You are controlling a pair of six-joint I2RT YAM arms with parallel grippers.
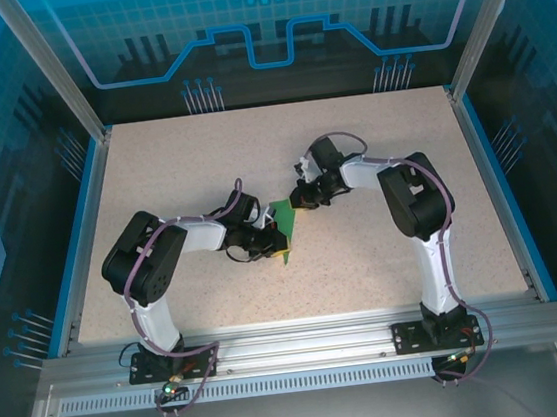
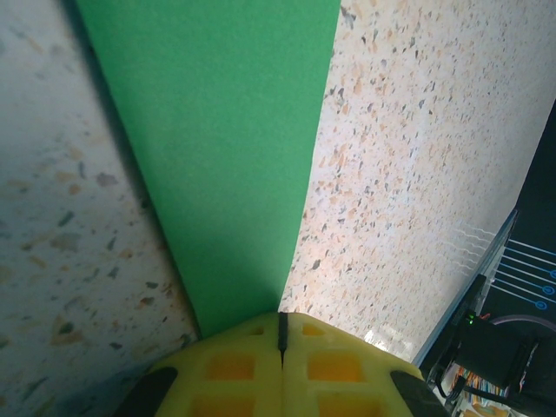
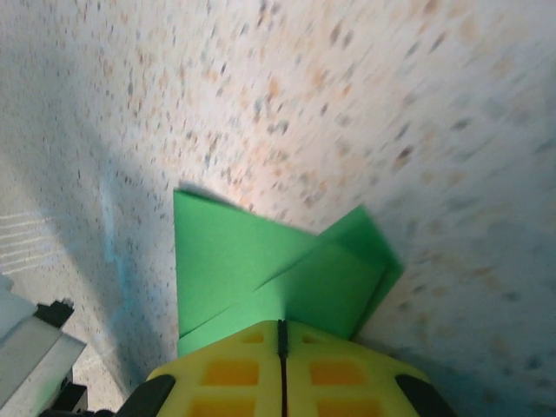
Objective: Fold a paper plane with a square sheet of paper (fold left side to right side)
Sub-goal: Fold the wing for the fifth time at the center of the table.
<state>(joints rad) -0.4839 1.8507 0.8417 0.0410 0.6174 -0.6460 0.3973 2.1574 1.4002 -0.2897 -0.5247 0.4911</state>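
The square sheet of paper (image 1: 287,226) is bright green, folded narrow, and held between both grippers on the middle of the table. In the top view my left gripper (image 1: 276,247) is shut on its near end and my right gripper (image 1: 298,202) is shut on its far end. Seen from the left wrist, the paper (image 2: 226,156) runs as a long tapering strip away from the closed yellow fingertips of the left gripper (image 2: 281,317). Seen from the right wrist, the paper (image 3: 252,261) shows overlapping creased layers fanning out from the closed right gripper (image 3: 281,323).
The speckled beige table (image 1: 372,147) spreads around the arms. A blue rim (image 1: 491,174) and aluminium posts bound it at the sides. The arm bases sit on the metal rail (image 1: 295,353) at the near edge.
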